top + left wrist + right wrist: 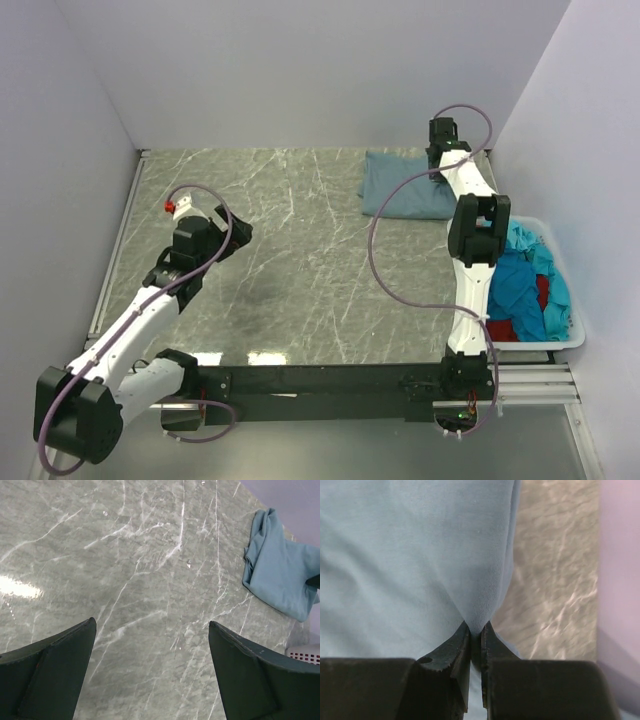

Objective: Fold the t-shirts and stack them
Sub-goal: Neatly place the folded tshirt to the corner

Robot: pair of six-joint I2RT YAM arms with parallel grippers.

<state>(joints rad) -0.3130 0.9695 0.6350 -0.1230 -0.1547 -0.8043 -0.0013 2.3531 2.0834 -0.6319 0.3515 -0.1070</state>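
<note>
A grey-blue t-shirt [405, 186] lies folded at the back right of the table, also in the left wrist view [282, 570]. My right gripper [437, 165] is shut on its right edge; the wrist view shows a pinch of the grey-blue cloth [420, 555] between the closed fingers [476, 632]. Turquoise t-shirts [520, 280] and a dark red one [500, 327] lie heaped in the white bin [572, 335]. My left gripper [205, 212] hovers open over the bare table at the left, with nothing between its fingers [152, 625].
The white bin stands at the table's right edge beside the right arm. Walls close in the table at the back, left and right. A black rail [330, 380] runs along the near edge between the arm bases.
</note>
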